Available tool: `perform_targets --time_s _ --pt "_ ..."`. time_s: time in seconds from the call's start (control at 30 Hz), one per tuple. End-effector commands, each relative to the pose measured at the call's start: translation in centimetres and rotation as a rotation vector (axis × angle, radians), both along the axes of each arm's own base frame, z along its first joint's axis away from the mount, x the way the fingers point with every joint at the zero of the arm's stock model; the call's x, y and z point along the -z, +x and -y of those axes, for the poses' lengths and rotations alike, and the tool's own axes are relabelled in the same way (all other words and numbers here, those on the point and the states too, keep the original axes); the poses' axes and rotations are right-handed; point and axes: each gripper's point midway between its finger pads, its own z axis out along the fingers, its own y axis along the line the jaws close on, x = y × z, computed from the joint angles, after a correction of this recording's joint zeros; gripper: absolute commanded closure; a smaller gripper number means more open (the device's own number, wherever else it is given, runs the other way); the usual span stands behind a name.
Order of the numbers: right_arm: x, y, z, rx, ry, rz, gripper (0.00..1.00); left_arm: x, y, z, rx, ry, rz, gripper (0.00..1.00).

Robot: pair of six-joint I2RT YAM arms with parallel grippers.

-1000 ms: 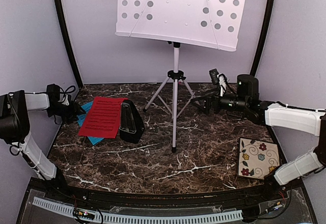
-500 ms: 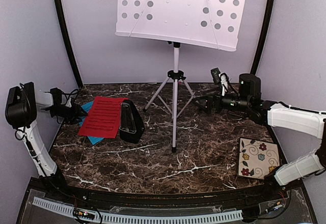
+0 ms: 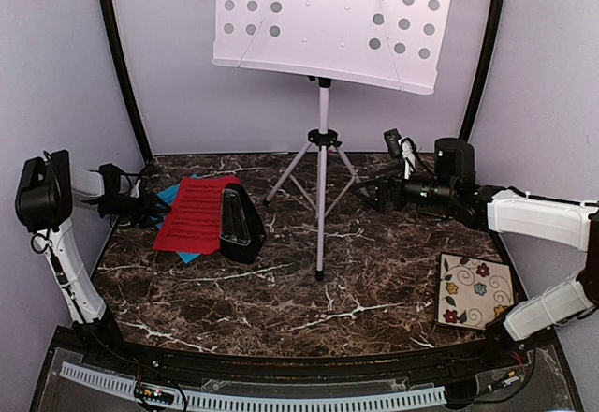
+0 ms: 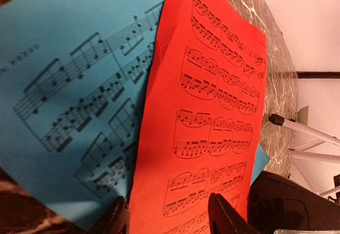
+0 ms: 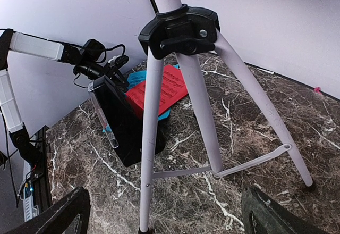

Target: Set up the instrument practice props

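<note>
Marble tabletop (image 3: 374, 281): red page (image 3: 192, 213) lay on cyan page (image 4: 69, 42), metronome (image 3: 241, 225) against its edge. Left gripper (image 4: 169, 214) sat half-open astride the red page; right gripper (image 5: 167, 215) wide, empty. We feared a pull dragging both sheets and tipping the metronome.

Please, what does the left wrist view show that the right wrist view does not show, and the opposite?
Only the left wrist view: the printed notes on the blue page and the red page, readable, and the left gripper close up, open, with the red page showing between its fingers.
Only the right wrist view: the black hub of the white music stand, its three legs, the left arm, and the open right gripper.
Both: the two pages, the black metronome and a stand leg.
</note>
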Motion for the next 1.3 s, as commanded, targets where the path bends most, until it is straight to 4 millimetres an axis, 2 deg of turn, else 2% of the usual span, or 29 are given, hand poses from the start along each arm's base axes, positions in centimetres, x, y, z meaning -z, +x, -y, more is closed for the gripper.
perform_targets --time_s 0.0,0.27,0.43,0.5,0.53,0.63,0.83,0.93,1.03,1.13,1.27 --pt "-0.7 0.1 -0.3 -0.006 0.017 0.025 0.0 -0.5 -0.2 2.6 0.078 -0.088 0.028 0.48" --pt "-0.9 0.2 -0.4 -0.004 0.018 0.027 0.0 -2.0 0.1 4.8 0.113 -0.217 0.088 0.49" --pt "-1.0 0.2 -0.5 -0.005 0.021 0.028 0.0 -1.9 0.2 5.1 0.126 -0.126 0.081 0.48" --pt "-1.1 0.2 -0.5 -0.005 0.021 0.026 0.0 -2.8 0.1 5.1 0.12 -0.089 0.098 0.5" --pt "-1.2 0.1 -0.5 -0.004 0.021 0.027 0.0 -4.3 -0.1 5.1 0.112 -0.051 0.136 0.51" --pt "-1.3 -0.1 -0.4 0.001 0.022 0.034 0.0 -6.5 -1.7 5.3 0.095 0.143 0.22 0.52" --pt "-1.5 -0.2 -0.6 -0.01 0.022 0.038 0.0 -11.8 -4.9 5.1 0.191 0.643 0.546 0.48" --pt "-1.7 -0.2 -0.6 -0.012 0.026 0.046 0.0 -11.8 -6.8 4.7 0.274 0.854 0.624 0.47" --pt "-1.8 -0.2 -0.7 -0.013 0.037 0.048 0.0 -11.6 -8.8 6.2 0.347 0.944 0.712 0.46" --pt "-2.1 -0.3 -0.7 -0.015 0.046 0.052 0.0 -11.6 -10.9 8.8 0.467 1.026 0.828 0.41" --pt "-2.2 -0.3 -0.8 -0.021 0.05 0.058 0.0 -11.4 -13.5 10.8 0.553 1.054 0.942 0.35"
